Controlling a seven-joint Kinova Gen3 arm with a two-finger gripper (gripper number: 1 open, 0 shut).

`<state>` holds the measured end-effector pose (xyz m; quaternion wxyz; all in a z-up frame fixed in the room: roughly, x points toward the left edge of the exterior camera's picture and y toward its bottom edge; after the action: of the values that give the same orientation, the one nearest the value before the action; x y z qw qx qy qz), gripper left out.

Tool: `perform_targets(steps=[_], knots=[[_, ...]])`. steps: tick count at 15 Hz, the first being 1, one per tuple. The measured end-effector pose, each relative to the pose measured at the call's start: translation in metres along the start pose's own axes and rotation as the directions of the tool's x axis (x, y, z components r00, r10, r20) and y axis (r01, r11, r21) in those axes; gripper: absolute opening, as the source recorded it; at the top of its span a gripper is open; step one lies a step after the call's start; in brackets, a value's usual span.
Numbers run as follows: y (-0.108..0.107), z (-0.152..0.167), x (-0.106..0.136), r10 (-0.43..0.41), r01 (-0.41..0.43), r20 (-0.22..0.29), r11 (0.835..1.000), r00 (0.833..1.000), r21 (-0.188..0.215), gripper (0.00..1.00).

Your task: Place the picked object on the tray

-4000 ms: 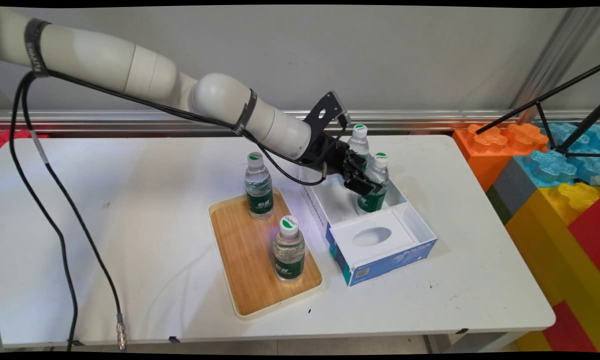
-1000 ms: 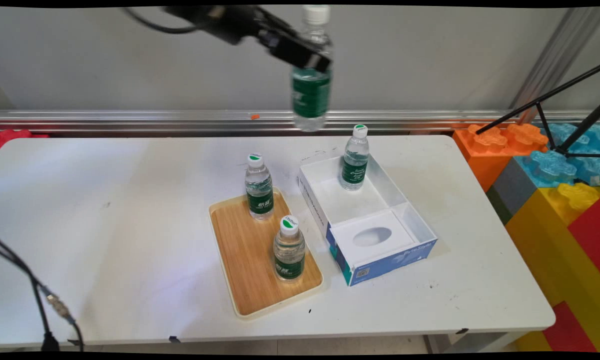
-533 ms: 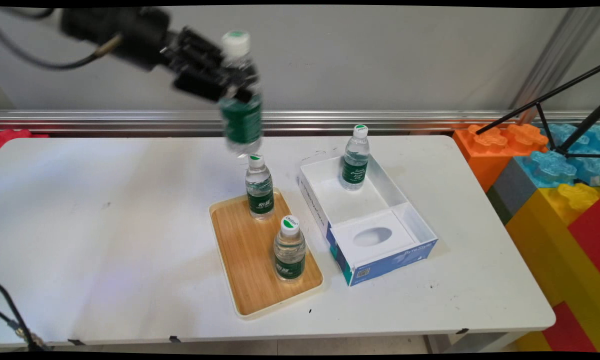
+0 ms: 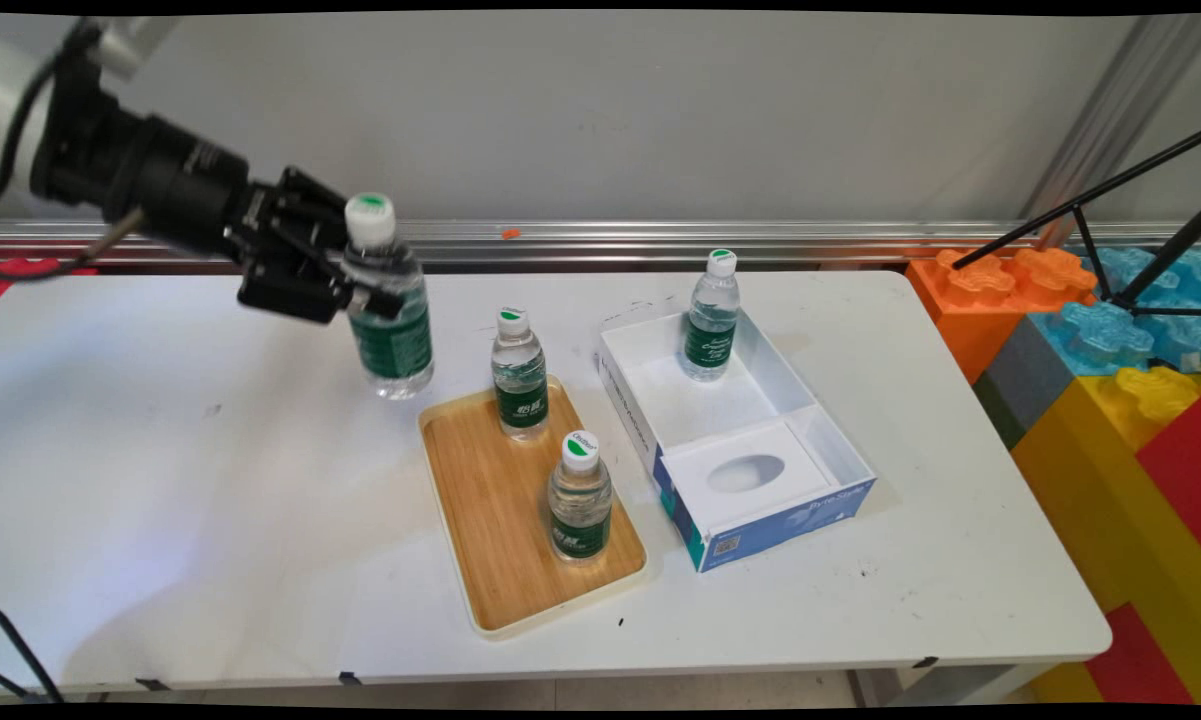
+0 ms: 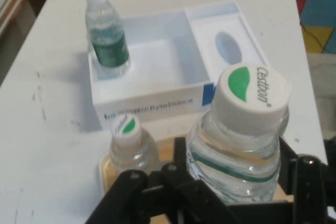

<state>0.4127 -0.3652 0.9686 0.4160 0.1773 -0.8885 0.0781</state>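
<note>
A water bottle is being held upright by the gripper, which is clamped around its shoulder. It's being kept in the air over the table, just left of the tray (two bottles on it). Another bottle is being kept in the box.

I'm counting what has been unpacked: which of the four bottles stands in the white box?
The far-right bottle, alone in the box. Two stand on the wooden tray; the gripper holds the fourth.
</note>
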Motion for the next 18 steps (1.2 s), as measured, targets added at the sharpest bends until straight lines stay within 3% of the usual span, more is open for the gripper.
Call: perform_targets(steps=[10,18], knots=[[-0.013,0.037,-0.06,-0.018,0.018,0.015,1.0,1.0,-0.015,0.0],[-0.025,0.07,-0.091,-0.05,0.05,-0.013,0.999,0.999,-0.022,0.0]])
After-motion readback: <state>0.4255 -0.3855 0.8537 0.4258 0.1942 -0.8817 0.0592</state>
